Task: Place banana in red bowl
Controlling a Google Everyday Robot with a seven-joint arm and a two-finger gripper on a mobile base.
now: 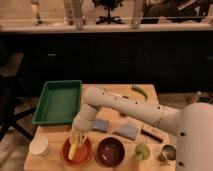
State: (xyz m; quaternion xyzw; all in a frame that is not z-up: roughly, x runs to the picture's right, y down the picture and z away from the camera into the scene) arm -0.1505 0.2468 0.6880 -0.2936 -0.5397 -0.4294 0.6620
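A pale-yellow banana [75, 148] is seen at the gripper [76, 140], which is pale cream and lowered over the orange-red red bowl [88, 155], lighter orange inside. Just right of the gripper, a dark maroon bowl [110, 151] is noted; further right, a light green cup [142, 151]. Left of the gripper, a white cup [39, 147]. Behind it to the left, a bright green tray [57, 101]. Two grey-blue cloths [126, 130] are recorded behind and to the right, and a green pepper [139, 92] far behind. The desk [50, 162] is light wood-coloured.
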